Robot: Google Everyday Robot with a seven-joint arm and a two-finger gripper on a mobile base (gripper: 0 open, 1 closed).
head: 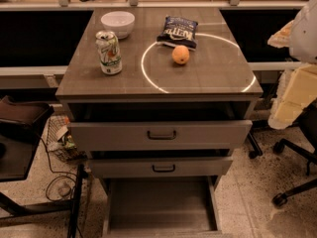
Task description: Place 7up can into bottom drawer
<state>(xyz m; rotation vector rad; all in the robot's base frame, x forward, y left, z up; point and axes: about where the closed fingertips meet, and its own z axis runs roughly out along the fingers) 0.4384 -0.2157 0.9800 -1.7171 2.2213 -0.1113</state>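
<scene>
The 7up can [109, 52] stands upright on the left side of the grey cabinet top [198, 81]. It is white and silver with green markings and a silver top. The bottom drawer [161, 202] is pulled out at the foot of the cabinet, and its flat grey floor is bare. My gripper shows at the right edge of the camera view. Pale links of my arm [297, 83] also show at the right edge, well away from the can.
A white bowl [118, 23], a dark chip bag [178, 31] and an orange [181, 54] sit on the top. The two upper drawers [161, 134] with dark handles stand slightly open. A wire basket [62, 138] and cables are on the left, and chair wheels [280, 200] on the right.
</scene>
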